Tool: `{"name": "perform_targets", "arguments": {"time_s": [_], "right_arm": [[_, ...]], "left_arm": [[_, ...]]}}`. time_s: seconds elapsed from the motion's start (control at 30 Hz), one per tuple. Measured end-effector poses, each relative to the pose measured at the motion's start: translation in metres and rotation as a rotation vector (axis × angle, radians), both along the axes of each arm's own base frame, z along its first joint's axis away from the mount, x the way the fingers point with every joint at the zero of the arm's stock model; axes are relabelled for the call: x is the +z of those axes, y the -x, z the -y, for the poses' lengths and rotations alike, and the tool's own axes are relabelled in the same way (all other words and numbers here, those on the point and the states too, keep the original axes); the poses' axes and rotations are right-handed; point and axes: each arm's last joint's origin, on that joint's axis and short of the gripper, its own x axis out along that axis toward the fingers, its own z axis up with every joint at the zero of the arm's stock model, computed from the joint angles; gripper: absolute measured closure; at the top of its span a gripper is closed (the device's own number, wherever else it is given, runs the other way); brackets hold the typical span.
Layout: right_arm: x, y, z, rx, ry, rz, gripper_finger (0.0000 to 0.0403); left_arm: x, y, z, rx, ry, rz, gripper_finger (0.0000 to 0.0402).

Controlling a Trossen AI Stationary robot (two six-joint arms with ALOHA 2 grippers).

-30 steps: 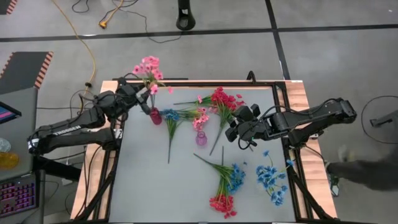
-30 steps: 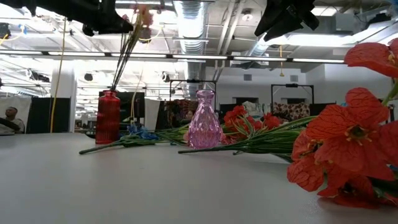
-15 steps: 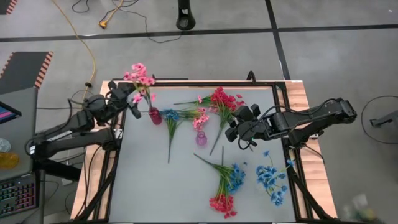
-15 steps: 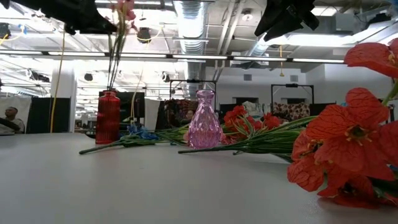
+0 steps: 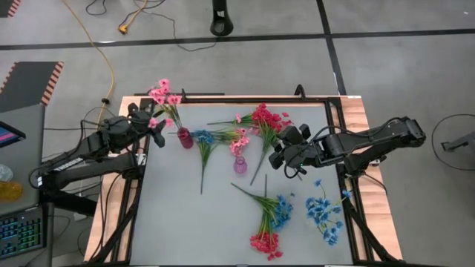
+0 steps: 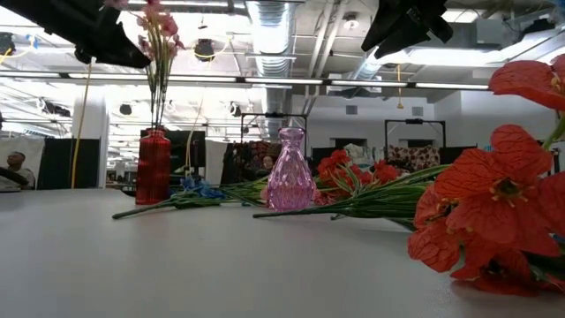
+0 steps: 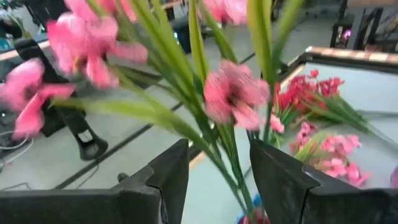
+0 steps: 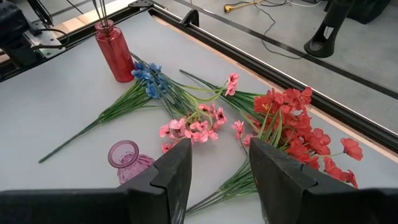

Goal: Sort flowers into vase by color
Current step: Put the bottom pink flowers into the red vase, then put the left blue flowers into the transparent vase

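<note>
A pink flower sprig (image 5: pixel 162 95) stands upright with its stems in the red vase (image 5: pixel 185 138) at the table's far left. My left gripper (image 5: pixel 154 125) hangs open just left of the blossoms. In its wrist view the stems (image 7: pixel 233 93) show ahead, between the parted fingers. In the low view the gripper (image 6: pixel 124 51) stands beside the sprig (image 6: pixel 157 53), apart from it. My right gripper (image 5: pixel 276 157) hovers open over the table's middle right, above the stems of the red flowers (image 5: pixel 266 119), with nothing between its fingers (image 8: pixel 171 180).
An empty pink glass vase (image 5: pixel 240 164) stands mid-table. Blue (image 5: pixel 202 138), pink (image 5: pixel 239 137) and red sprigs lie flat around it. A red-and-blue bunch (image 5: pixel 267 222) and a blue sprig (image 5: pixel 325 211) lie near the front right. The near left of the table (image 5: pixel 171 222) is bare.
My left gripper has drawn back toward the table's left edge and sunk a little, coming away from the pink sprig. The sprig leaned over the red vase a second ago. It now stands nearly upright, its blossoms swung left and its stem ends still in the vase.
</note>
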Motion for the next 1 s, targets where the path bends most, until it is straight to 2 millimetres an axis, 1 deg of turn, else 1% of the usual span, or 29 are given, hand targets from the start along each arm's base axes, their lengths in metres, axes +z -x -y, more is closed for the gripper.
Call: {"name": "perform_targets", "arguments": {"time_s": [0.23,0.5,0.67,0.73,0.9,1.0], "right_arm": [[0.000,0.000,0.000,0.000,0.000,0.000,0.0216],[0.000,0.000,0.000,0.000,0.000,0.000,0.0216],[0.000,0.000,0.000,0.000,-0.001,0.001,0.0216],[0.000,0.000,0.000,0.000,-0.001,0.001,0.0216],[0.000,0.000,0.000,0.000,-0.001,0.000,0.0216],[0.000,0.000,0.000,0.000,-0.001,0.000,0.0216]], "left_arm": [[-0.006,0.001,0.001,0.001,0.070,-0.012,0.0242],[-0.008,-0.002,0.006,-0.193,0.195,0.028,0.0242],[-0.009,-0.004,0.010,-0.279,0.282,0.067,0.0242],[-0.010,-0.004,0.012,-0.305,0.333,0.076,0.0242],[-0.020,-0.002,0.018,-0.315,0.476,0.031,0.0242],[-0.023,-0.001,0.022,-0.324,0.522,0.010,0.0242]]}}
